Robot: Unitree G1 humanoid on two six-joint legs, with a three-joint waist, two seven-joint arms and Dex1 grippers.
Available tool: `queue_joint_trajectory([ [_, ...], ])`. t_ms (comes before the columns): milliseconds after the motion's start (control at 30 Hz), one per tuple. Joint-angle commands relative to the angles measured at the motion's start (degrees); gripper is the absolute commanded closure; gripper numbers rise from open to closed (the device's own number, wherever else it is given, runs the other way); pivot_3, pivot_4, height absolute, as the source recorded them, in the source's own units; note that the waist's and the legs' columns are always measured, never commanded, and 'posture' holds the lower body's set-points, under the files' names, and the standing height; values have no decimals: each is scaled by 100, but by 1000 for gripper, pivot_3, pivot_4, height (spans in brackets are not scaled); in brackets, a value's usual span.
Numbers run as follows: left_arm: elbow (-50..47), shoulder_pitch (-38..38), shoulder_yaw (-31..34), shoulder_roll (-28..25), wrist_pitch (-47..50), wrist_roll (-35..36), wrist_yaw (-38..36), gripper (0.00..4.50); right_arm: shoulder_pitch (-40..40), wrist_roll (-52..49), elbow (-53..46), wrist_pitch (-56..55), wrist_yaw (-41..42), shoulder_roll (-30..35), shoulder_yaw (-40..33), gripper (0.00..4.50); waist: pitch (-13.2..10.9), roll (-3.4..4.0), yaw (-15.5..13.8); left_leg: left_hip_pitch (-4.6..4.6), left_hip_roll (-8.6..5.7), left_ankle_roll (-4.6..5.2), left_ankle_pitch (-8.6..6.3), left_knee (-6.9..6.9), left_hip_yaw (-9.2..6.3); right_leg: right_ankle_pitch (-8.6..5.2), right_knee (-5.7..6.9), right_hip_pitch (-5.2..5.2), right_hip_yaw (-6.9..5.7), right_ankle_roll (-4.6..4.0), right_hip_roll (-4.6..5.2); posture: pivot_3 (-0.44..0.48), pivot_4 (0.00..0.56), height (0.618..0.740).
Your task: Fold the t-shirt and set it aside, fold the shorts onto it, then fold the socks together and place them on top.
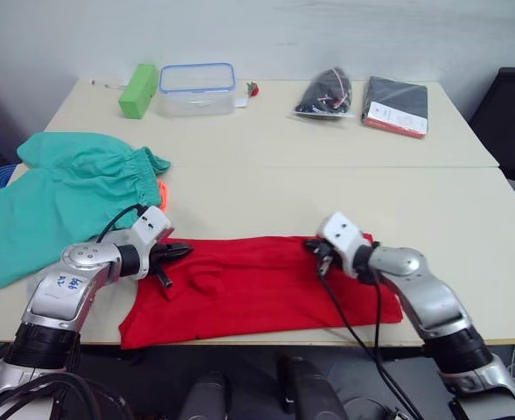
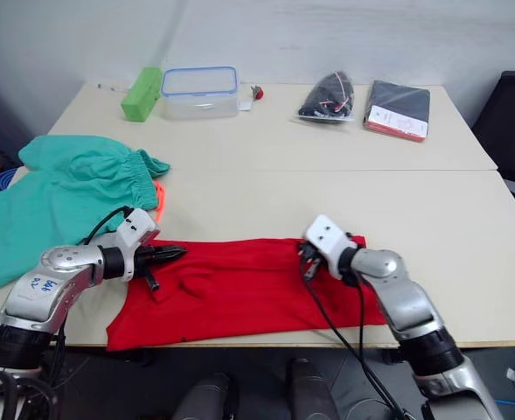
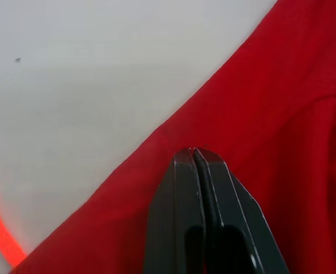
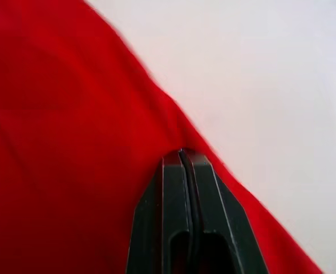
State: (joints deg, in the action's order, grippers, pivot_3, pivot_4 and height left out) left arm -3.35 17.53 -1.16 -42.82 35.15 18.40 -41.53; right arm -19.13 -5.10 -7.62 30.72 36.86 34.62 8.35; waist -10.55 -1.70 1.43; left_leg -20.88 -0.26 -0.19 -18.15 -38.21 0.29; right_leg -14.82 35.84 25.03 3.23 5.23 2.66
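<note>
The task looks to be in its first stage. The t-shirt (image 1: 266,293) lies as a long red band along the near edge of the tabletop (image 1: 327,184), apparently already doubled over once lengthwise, but it is not yet a compact fold and has not been set aside. The shorts (image 1: 65,197) lie spread and unfolded at the robot's left, well apart from the far clutter, with their waistband and orange drawstring just beside the shirt's far left corner. No socks can be made out, so the shorts fold and the socks step both remain.

The left hand (image 1: 177,254) sits at the far left edge of the shirt, its fingers pressed together on the red cloth, pinching the hem. The right hand (image 1: 320,255) does likewise at the far edge towards the shirt's right end, fingers closed on a small tuck of fabric. The shirt stretches between the two hands, flat on the tabletop.
</note>
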Motion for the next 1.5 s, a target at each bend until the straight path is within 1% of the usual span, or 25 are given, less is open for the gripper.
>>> queue_joint_trajectory([
  [33,276,-169,113,21,-67,-283,249,4449,340,120,265,230,-125,359,-445,4500,1,-1,1,22,1,1,-1,4,-7,0,-10,-29,0,0,0,0,150,740],
  [100,396,-116,279,136,-148,-311,498,4449,481,69,255,239,-97,514,-645,4500,1,-1,10,71,4,5,-5,22,-9,-3,-31,-82,-2,-5,-1,0,150,740],
  [167,429,-65,412,219,-186,-276,568,4449,513,-86,213,244,-70,541,-883,4500,2,-2,11,77,5,6,-5,24,-9,-3,-32,-89,-2,-5,-5,0,150,740],
  [267,255,-43,576,302,-254,-89,435,4449,300,-605,-96,424,38,339,-1216,4500,1,-1,19,75,5,6,-5,23,-9,-3,-29,-87,-1,-3,-7,0,150,740],
  [300,68,-64,654,334,-213,105,293,4449,176,-777,-261,537,60,259,-1263,4500,0,-1,27,72,6,6,-5,23,-8,-3,-28,-82,0,-3,-8,0,150,740],
  [367,-305,-94,777,385,-70,454,68,4449,-4,-971,-546,757,69,120,-1197,4500,-4,3,38,55,7,6,-5,23,-2,-2,-19,-58,4,-2,-9,0,150,740],
  [433,-682,-112,884,428,186,838,-101,4449,-93,-1058,-806,976,35,-58,-962,4500,-5,4,46,40,9,4,-5,23,1,-1,-16,-39,8,-1,-9,0,150,740],
  [500,-925,-148,878,414,397,1040,-201,4449,-69,-1001,-883,1089,-46,-240,-705,4500,-4,4,33,34,14,0,-8,24,-9,-2,-20,-36,2,-2,-11,0,150,740],
  [600,-970,-281,512,195,402,764,-336,4449,29,-608,-577,878,-222,-343,-266,4500,-4,4,23,35,13,-3,-9,25,-12,-3,-28,-40,0,-4,-10,0,150,740],
  [700,-648,-359,233,49,245,366,-311,4449,116,-497,-200,766,-371,-429,-239,4500,-6,7,18,34,1,4,-7,24,-6,-3,-33,-43,3,-4,0,0,150,740],
  [833,-147,-508,292,-10,142,105,-196,4449,448,-401,116,481,-434,-213,-524,4500,0,-3,8,45,2,9,-8,22,-7,-2,-39,-58,1,-3,1,0,150,740],
  [967,-67,-913,268,-237,-164,-120,-286,4449,728,-492,158,443,-429,59,-997,4500,4,-3,16,58,5,9,-10,27,-9,-3,-43,-72,2,-4,3,0,150,740],
  [1133,-9,-1094,529,-307,-336,-75,-247,4449,920,-531,195,403,-324,366,-1337,4500,12,11,23,73,10,10,-11,31,-8,-8,-46,-86,2,-13,3,0,150,740],
  [1233,-217,-1180,741,-341,-307,191,-438,4449,971,-717,106,352,-139,489,-1566,4500,12,11,26,74,13,10,-11,31,-8,-10,-45,-87,1,-16,-1,0,150,740],
  [1333,-611,-1216,1067,-337,-127,650,-689,4449,930,-1082,-166,479,103,577,-1867,4500,7,16,27,66,14,10,-11,32,-8,-10,-47,-79,1,-16,-2,0,150,740],
  [1433,-1107,-1070,1341,-353,297,1245,-860,4449,834,-1580,-427,830,445,735,-2167,4500,0,19,21,39,13,10,-11,32,-6,-7,-46,-51,2,-11,-1,0,150,740],
  [1500,-1516,-862,1429,-383,644,1728,-991,4449,790,-1792,-510,988,811,1014,-2192,4500,-6,19,19,33,14,10,-11,32,-9,-7,-47,-46,1,-10,-1,0,150,740],
])
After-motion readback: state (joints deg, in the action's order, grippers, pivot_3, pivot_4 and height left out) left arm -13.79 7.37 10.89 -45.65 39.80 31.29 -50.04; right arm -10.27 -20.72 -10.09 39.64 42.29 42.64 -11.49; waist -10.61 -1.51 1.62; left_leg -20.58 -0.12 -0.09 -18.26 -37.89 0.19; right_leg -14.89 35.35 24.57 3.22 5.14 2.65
